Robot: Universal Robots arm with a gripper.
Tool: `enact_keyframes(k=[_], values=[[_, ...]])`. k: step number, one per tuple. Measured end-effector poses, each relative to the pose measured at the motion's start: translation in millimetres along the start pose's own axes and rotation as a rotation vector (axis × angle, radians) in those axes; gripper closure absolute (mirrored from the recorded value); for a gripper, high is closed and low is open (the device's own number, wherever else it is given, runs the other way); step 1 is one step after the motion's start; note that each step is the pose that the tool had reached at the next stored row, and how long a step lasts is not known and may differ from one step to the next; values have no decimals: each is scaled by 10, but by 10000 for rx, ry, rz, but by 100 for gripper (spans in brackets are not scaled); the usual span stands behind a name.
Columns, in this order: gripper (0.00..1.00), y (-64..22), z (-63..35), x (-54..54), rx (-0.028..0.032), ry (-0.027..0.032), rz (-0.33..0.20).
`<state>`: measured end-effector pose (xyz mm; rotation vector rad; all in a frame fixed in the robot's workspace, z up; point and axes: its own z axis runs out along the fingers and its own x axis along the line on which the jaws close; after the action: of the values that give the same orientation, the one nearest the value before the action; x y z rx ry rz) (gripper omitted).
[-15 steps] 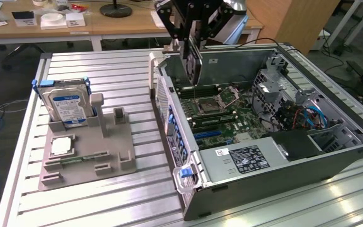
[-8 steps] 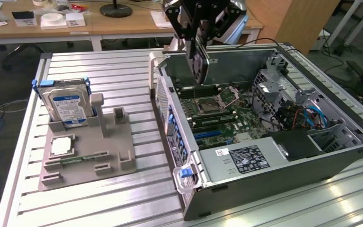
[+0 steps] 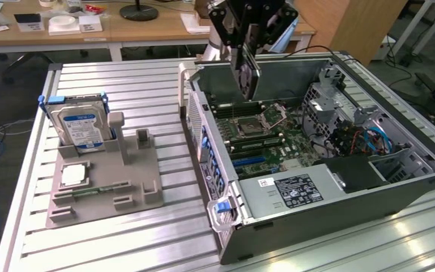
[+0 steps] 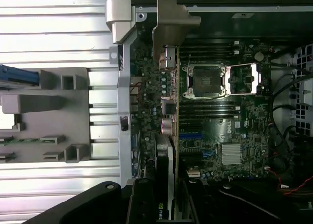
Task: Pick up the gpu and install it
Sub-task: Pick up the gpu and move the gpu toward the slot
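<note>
Above the open computer case, the gripper grasps the gpu, which hangs upright. Lowered out of line with the blue slot, it could jam on the motherboard, or its bracket could catch the case wall.

The case lies open on the table. The board is flat inside the case, and the supply fills the case's end nearest the exterior camera. Over the case's far end my claw pinches the gpu on edge above the board. To the exterior view's left of the case sits the rack, with the drive upright on it and the chip flat on it.
</note>
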<state>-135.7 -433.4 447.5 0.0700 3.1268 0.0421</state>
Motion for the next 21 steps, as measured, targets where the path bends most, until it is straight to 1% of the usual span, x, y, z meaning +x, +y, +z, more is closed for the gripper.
enact_keyframes(k=[6, 21], values=[[73, 5, 2, -122, -16, 4, -110], [73, 16, 5, -357, -18, 5, -169]])
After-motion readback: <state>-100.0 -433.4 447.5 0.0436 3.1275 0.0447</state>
